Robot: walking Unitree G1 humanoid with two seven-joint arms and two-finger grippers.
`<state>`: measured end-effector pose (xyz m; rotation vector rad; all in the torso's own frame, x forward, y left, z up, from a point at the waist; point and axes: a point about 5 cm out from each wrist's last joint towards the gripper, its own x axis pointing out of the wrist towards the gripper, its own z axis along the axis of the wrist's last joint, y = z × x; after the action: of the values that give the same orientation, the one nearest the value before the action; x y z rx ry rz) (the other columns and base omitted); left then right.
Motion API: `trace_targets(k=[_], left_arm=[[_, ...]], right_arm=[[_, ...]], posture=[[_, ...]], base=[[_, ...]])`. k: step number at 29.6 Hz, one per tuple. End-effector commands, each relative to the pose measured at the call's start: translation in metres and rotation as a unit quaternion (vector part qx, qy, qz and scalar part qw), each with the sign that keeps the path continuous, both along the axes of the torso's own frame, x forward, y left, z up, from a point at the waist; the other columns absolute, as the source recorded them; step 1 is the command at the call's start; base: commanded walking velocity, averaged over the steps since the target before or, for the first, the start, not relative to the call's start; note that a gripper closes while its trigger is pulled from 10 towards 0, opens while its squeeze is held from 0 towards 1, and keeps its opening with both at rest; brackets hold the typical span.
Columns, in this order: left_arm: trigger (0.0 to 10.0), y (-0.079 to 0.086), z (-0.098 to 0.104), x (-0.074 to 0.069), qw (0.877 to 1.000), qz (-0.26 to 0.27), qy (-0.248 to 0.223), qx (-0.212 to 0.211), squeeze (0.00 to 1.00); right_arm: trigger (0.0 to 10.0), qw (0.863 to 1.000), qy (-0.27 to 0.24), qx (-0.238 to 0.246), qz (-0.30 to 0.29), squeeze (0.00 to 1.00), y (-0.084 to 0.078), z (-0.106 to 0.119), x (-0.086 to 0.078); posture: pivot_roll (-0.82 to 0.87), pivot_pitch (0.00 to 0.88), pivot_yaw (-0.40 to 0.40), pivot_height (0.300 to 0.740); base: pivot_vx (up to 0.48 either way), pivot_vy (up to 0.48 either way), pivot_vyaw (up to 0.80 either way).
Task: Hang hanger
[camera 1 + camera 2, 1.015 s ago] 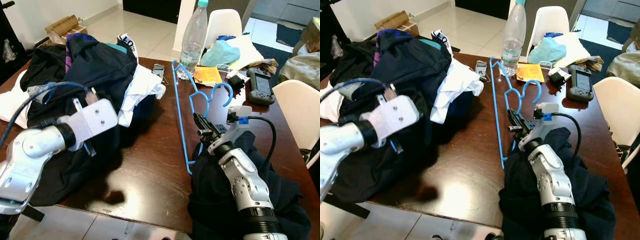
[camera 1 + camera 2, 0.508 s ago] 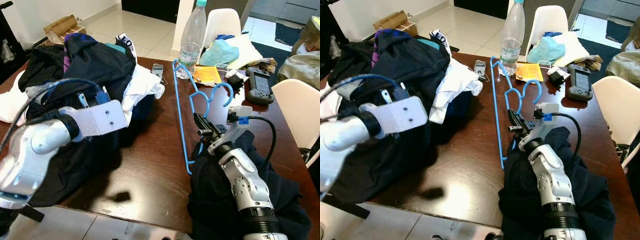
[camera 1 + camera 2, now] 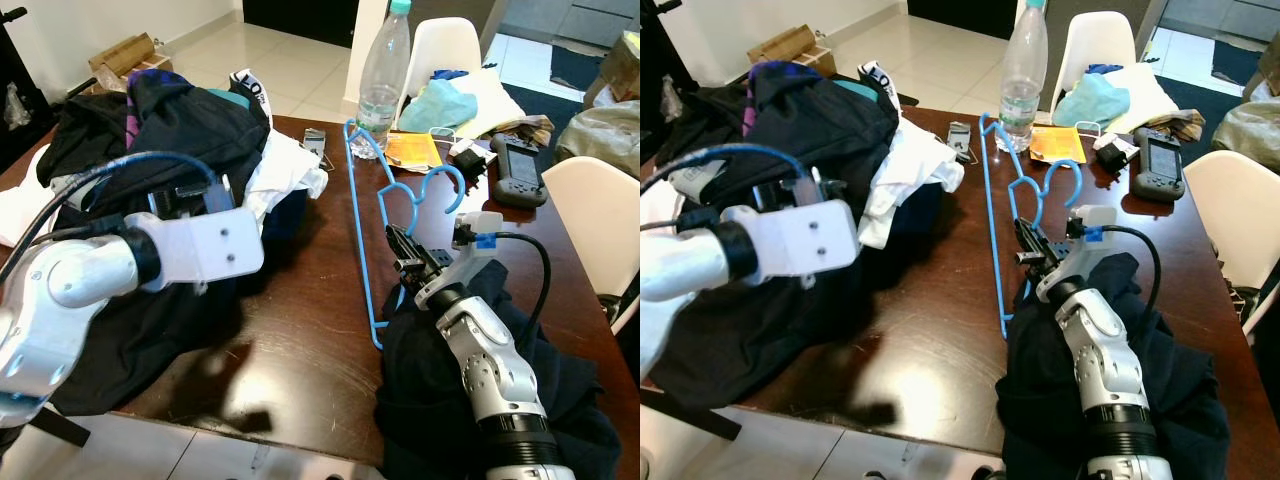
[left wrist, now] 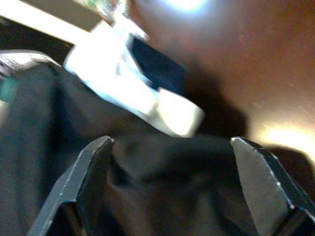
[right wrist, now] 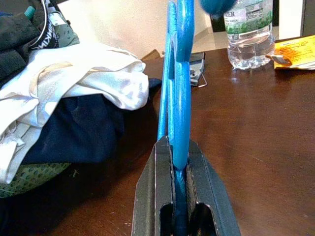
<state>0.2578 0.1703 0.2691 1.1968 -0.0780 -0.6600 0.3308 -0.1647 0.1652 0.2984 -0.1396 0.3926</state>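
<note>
One blue plastic hanger [image 3: 372,210], one clear plastic water bottle [image 3: 383,72], two white moulded chairs [image 3: 445,45] [image 3: 600,215], two black-fingered grippers [image 3: 402,246] [image 4: 167,189]

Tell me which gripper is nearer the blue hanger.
Right. The right gripper is shut on the blue hanger; the left gripper hangs open over the dark clothes pile, apart from it.
</note>
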Motion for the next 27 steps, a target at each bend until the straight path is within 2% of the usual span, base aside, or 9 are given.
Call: trace_targets(k=[1,2,3,4,12,14,17,19,27], left_arm=[[10.0,0.000,-0.006,-0.007,0.999,-0.002,0.032,0.017,1.00],[10.0,0.004,-0.010,-0.011,0.998,0.009,0.051,0.033,1.00],[10.0,0.009,-0.010,-0.014,0.997,0.023,0.057,0.048,0.77],[10.0,0.019,-0.011,-0.014,0.995,0.044,0.061,0.068,0.00],[10.0,0.052,-0.009,-0.013,0.985,0.121,0.049,0.112,0.00],[10.0,0.057,0.006,-0.003,0.984,0.144,-0.019,0.105,0.00],[10.0,0.053,0.020,0.006,0.983,0.150,-0.087,0.063,0.00],[10.0,0.048,0.022,0.007,0.983,0.148,-0.099,0.041,0.00],[10.0,0.040,0.001,0.010,0.988,0.143,-0.063,0.013,0.00]], right_arm=[[10.0,1.000,0.028,-0.012,-0.004,0.00,-0.003,-0.015,-0.002],[10.0,0.999,0.029,-0.013,-0.004,0.00,-0.003,-0.015,-0.002],[10.0,0.999,0.031,-0.013,-0.004,0.00,-0.003,-0.016,-0.002],[10.0,0.999,0.033,-0.013,-0.004,0.00,-0.003,-0.018,-0.002],[10.0,0.999,0.039,-0.012,-0.001,0.00,-0.001,-0.021,-0.001],[10.0,0.999,0.039,-0.011,0.000,0.00,0.000,-0.021,-0.001],[10.0,0.999,0.039,-0.010,0.000,0.00,0.000,-0.021,-0.002],[10.0,0.999,0.039,-0.010,0.000,0.00,0.000,-0.021,-0.002],[10.0,0.999,0.039,-0.010,-0.004,0.00,-0.002,-0.022,-0.004]], posture=[[0.24,0.150,-0.021,0.740],[0.24,0.150,-0.021,0.740],[0.24,0.150,-0.021,0.740],[0.26,0.156,-0.021,0.740],[0.27,0.158,-0.025,0.740],[0.27,0.159,-0.026,0.740],[0.26,0.159,-0.024,0.740],[0.26,0.163,-0.020,0.740],[0.25,0.171,-0.022,0.740]], base=[[0.000,0.000,0.00],[0.000,0.000,0.00],[0.000,0.000,0.00],[0.000,0.000,0.00],[0.000,0.000,0.00],[0.000,0.000,0.00],[0.000,0.000,0.00],[0.000,0.000,0.00],[0.000,0.000,0.00]])
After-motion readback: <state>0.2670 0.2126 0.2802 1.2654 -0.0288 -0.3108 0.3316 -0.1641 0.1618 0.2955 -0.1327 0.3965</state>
